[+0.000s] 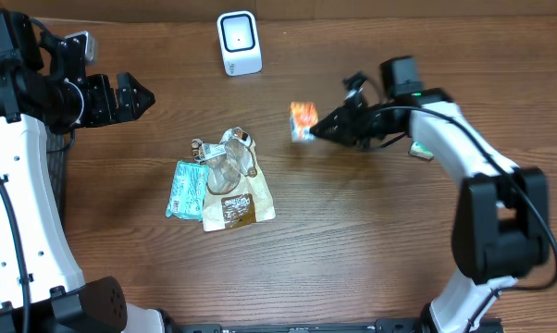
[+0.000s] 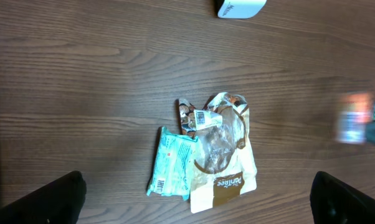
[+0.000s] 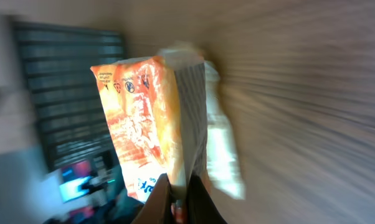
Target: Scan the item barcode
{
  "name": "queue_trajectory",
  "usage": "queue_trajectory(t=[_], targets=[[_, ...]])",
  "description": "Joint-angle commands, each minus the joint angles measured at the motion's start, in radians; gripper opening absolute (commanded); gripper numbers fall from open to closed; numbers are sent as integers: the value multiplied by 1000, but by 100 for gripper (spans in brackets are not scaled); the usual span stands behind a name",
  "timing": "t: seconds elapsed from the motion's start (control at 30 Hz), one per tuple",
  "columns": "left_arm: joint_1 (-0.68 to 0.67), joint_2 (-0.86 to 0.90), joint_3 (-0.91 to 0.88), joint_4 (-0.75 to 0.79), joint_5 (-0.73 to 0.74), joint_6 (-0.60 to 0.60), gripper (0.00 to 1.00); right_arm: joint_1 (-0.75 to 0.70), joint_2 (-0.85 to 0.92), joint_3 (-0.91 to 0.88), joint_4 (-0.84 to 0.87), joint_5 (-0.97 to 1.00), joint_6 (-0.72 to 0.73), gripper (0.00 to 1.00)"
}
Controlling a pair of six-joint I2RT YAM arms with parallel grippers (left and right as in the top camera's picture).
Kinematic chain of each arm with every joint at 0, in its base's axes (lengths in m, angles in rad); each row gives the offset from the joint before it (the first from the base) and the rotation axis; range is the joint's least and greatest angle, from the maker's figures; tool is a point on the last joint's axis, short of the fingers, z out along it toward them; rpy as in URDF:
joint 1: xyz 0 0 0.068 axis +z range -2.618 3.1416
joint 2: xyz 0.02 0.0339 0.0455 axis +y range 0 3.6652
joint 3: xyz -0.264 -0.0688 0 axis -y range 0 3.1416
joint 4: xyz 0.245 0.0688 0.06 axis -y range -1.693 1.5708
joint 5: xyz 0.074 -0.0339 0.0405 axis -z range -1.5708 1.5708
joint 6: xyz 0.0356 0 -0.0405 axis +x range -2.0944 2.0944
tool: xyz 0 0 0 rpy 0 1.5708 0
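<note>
Packet: orange packet [image 1: 303, 120] held mid-table by right gripper [image 1: 315, 130], below and right of the scanner [image 1: 239, 43].
Right gripper: closed tight on the packet's sealed edge; the wrist view shows the dark fingers [image 3: 186, 202] pinching the seam from below.
Left gripper: left gripper [image 1: 140, 95] has its jaws wide apart, holding nothing, at the far left.
Overhead only: both arms, and the whole scanner, a white rounded box with a window.
Left wrist only: detail of the wrapper pile [image 2: 206, 149]: white barred label on clear film, teal pouch [image 2: 172, 162], brown-and-cream bag [image 2: 228, 180].
Right wrist only: glossy orange packet face with small printed icons, pale striped side panel.
Cut off: the scanner is clipped by the top edge in the left wrist view; that arm's own fingers [image 2: 50, 202] show only as dark corners.
Blur: the right wrist view is motion-smeared; the packet is a smudge at the right of the left wrist view; no barcode legible on it.
Table: table [image 1: 399, 250] is dark wood grain.
</note>
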Motion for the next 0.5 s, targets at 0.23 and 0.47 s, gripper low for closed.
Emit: queue_trajectory(t=[0.23, 0.47], targets=[[-8, -11, 5, 0, 0, 23, 100, -34, -51, 0, 135, -538, 74, 4], [-7, -11, 5, 0, -1, 23, 100, -34, -51, 0, 139, -538, 99, 4]])
